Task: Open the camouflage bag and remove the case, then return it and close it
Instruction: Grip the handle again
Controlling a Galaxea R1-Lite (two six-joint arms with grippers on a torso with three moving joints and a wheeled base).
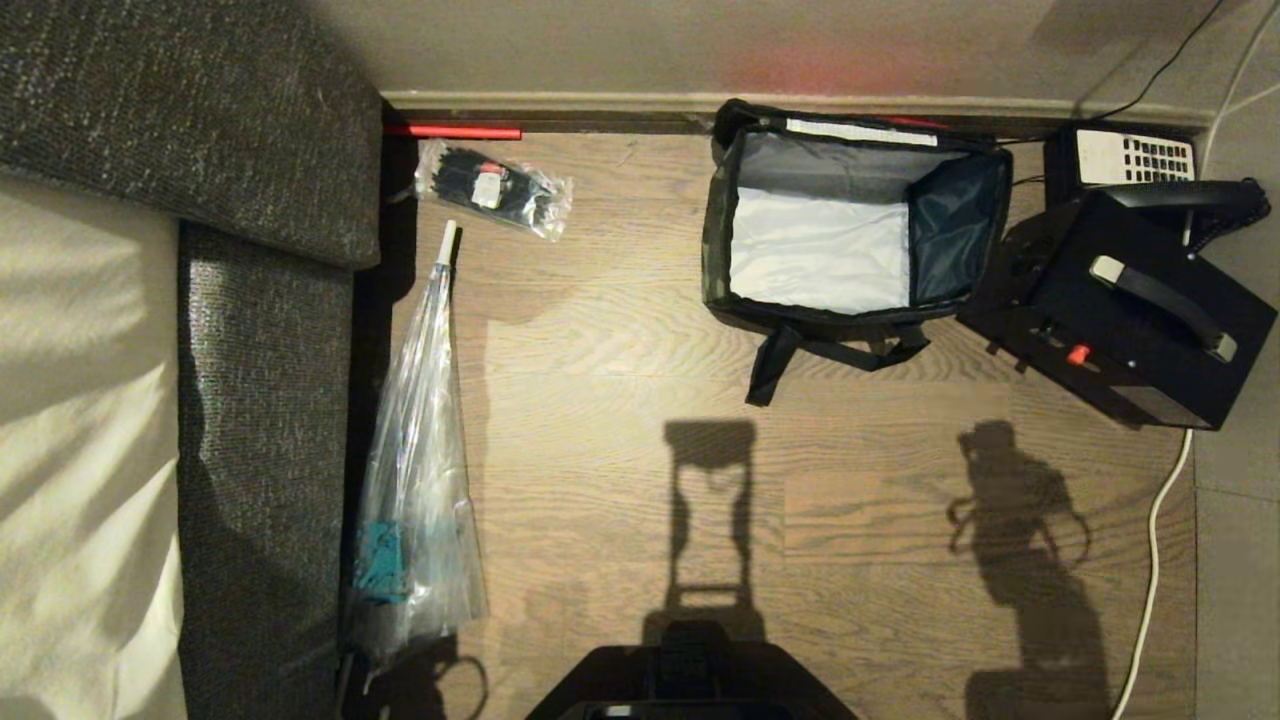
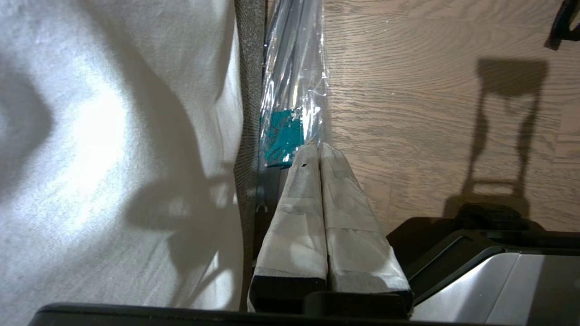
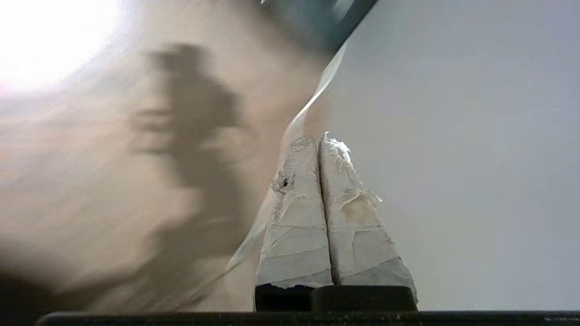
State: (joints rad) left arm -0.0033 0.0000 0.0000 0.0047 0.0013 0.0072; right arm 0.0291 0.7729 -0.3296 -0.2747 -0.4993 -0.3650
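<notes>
Two tools, both pinched tight and empty: right tool (image 3: 319,140) over blurred floor, left tool (image 2: 318,147) beside a wrapped umbrella (image 2: 294,90). Camouflage bag (image 1: 725,240) gapes open, upper centre of the head view; case (image 1: 1150,310) sits on the floor (image 1: 620,400) touching its right side.

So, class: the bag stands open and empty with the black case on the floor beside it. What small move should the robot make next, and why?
Probably bring the right tool, shut and empty, over to the handle on top of the case and open it there. The camouflage bag is open with its pale interior bare, and the case sits outside on the floor, so returning it appears to be what remains.
</notes>
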